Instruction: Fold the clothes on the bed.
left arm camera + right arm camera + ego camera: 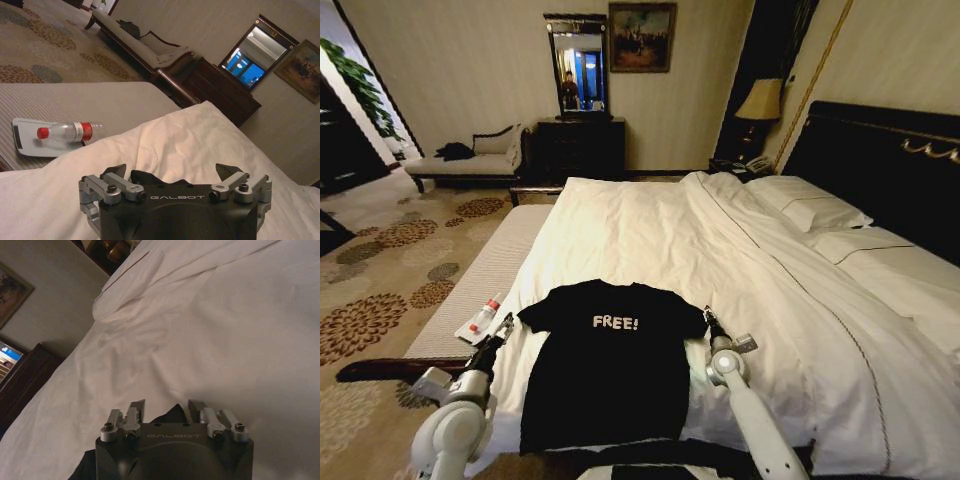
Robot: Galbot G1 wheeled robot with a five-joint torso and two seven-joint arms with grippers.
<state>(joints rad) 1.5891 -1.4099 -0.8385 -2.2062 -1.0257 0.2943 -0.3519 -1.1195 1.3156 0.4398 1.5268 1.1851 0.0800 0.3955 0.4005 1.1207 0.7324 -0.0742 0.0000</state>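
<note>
My left gripper (pixel 505 324) is hovering wide open, gripping nothing, lower left beside the sleeve | my right gripper (pixel 709 317) is half open and closing, lower centre-right on the other sleeve | black "FREE!" T-shirt (pixel 605 370) is lying flat, lower centre, on the white bed (pixel 740 250) | water bottle (pixel 65 132) is resting on the bench (pixel 490 270), left.

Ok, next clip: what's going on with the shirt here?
A black T-shirt lies spread flat, unfolded, at the foot of the bed. The left gripper sits open by one sleeve and the right gripper half open and closing on the other, a dark bit of sleeve between its fingers. A water bottle lies on the bench alongside.
</note>
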